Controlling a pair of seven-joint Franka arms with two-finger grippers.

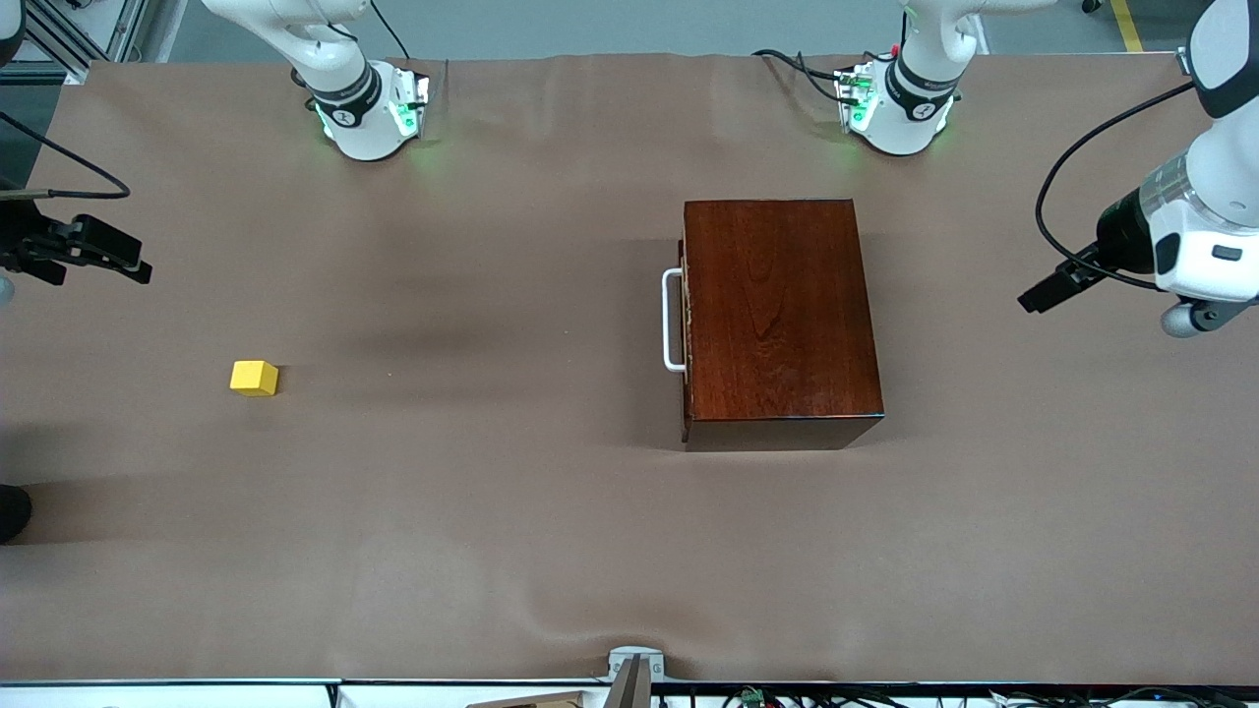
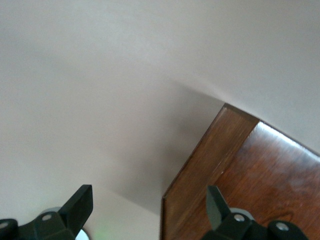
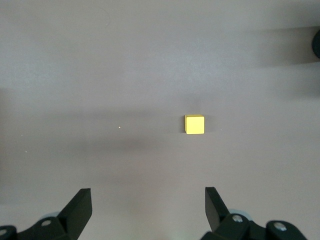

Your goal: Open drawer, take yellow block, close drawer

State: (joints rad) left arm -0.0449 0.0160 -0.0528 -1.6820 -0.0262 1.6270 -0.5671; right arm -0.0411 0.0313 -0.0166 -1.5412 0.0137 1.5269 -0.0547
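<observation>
The dark reddish-brown wooden box (image 1: 777, 305) stands mid-table, nearer the left arm's end. Its drawer is pushed fully in, and the white bar handle (image 1: 673, 320) faces the right arm's end. The yellow block (image 1: 254, 378) lies on the bare table cover toward the right arm's end, outside the drawer. My right gripper (image 1: 133, 265) hangs open and empty above that end of the table, and its wrist view shows the yellow block (image 3: 194, 124) ahead of the right gripper (image 3: 147, 195). My left gripper (image 1: 1033, 295) is open and empty, up beside the box, and the left gripper (image 2: 148, 195) looks down on a corner of the box (image 2: 250, 170).
A brown cover (image 1: 492, 492) spreads over the whole table. The two arm bases (image 1: 369, 113) (image 1: 900, 108) stand along the edge farthest from the front camera. A small grey clamp (image 1: 634, 664) sits at the nearest edge.
</observation>
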